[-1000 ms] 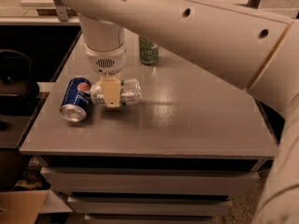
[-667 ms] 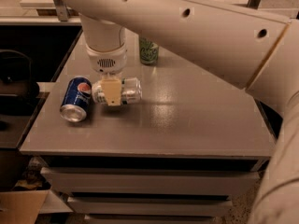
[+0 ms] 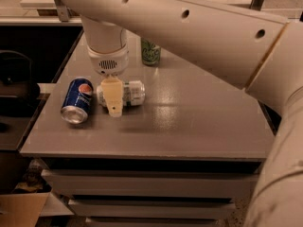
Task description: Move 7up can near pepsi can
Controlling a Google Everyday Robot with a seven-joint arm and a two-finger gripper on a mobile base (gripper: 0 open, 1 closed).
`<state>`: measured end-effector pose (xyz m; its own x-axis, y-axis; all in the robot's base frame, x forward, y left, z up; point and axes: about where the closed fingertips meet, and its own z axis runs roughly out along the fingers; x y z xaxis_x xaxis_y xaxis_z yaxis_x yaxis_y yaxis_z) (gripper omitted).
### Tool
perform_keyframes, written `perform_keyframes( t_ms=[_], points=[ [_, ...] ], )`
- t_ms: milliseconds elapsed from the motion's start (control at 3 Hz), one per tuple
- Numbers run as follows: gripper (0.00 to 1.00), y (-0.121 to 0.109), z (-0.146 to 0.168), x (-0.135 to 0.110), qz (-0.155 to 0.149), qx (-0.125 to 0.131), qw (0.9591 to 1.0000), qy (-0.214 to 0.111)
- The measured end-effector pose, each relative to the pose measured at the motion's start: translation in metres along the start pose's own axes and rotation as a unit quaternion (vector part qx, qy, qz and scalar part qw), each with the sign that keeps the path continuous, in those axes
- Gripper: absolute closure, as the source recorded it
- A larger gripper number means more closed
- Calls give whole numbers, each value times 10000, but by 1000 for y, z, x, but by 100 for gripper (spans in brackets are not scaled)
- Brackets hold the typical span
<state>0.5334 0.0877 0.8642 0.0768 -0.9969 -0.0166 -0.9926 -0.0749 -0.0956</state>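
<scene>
One cream two-finger gripper (image 3: 114, 100) straddles the 7up can, open and not gripping it | one silver-white 7up can with green markings (image 3: 132, 92) lies on its side | one blue pepsi can (image 3: 77, 100) lies just beside it at 9 o'clock | one dark green can (image 3: 151, 53) stands upright at 1 o'clock, well apart | one grey table (image 3: 189, 122)
</scene>
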Motion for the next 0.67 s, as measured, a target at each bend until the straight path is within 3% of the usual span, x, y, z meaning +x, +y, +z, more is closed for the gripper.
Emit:
perform_keyframes(
  t_ms=[667],
  points=[
    [0, 0, 4, 0, -27, -60, 10000, 0]
  ],
)
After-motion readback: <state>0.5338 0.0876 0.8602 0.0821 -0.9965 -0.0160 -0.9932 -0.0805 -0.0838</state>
